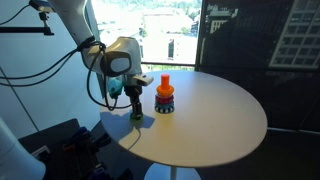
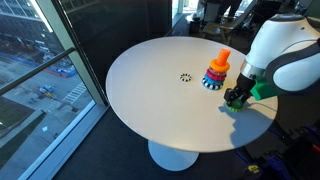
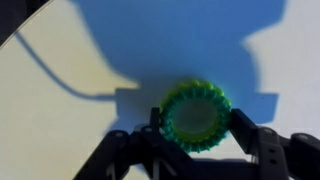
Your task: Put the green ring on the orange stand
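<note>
While beside the orange stand [image 1: 165,82], claw [image 1: 135,113] astride green ring [image 3: 196,88], clamped or apart unclear.

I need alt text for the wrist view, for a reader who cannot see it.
A green ring lies flat on a white table, between the two dark fingers of the gripper, which enters from the bottom edge. A bluish shadow covers the table around it; whether the fingers press the ring is unclear.

White table [image 2: 150,90]; green ring [image 3: 172,112]; orange stand [image 1: 165,81] over multicoloured rings [image 1: 164,100]; black gripper [image 3: 197,128].
</note>
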Controlling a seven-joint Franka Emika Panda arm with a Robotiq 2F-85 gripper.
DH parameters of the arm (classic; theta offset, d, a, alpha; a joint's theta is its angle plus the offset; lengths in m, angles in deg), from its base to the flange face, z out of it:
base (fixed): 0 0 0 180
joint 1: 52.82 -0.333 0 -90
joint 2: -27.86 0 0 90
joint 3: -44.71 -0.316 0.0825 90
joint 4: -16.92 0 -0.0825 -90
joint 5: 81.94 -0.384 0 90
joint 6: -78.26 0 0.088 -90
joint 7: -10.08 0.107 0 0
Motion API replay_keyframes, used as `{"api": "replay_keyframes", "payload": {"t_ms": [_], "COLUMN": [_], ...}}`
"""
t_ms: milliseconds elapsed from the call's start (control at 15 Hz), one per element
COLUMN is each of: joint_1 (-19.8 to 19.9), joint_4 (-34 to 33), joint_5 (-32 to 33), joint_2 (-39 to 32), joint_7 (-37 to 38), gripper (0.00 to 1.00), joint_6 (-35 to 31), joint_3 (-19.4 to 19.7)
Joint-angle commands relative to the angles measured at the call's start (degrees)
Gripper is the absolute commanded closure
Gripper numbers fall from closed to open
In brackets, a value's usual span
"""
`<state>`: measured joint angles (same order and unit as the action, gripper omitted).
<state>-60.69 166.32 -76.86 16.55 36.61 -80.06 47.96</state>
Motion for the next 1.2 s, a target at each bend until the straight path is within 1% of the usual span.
{"api": "replay_keyframes", "payload": {"t_ms": [0,467,1133], "joint_1": [-0.66,0.13,2.55], "joint_4": [-0.79,0.07,-2.44], "joint_5": [1.11,-0.41,-0.99], "joint_2": [-0.59,3.18,11.98], "joint_7": [2.1,0.5,-0.27], "gripper": [0.55,0.55,0.55], "joint_6": [-0.16,1.91,9.19], "joint_3": [0.78,0.14,-1.46]}}
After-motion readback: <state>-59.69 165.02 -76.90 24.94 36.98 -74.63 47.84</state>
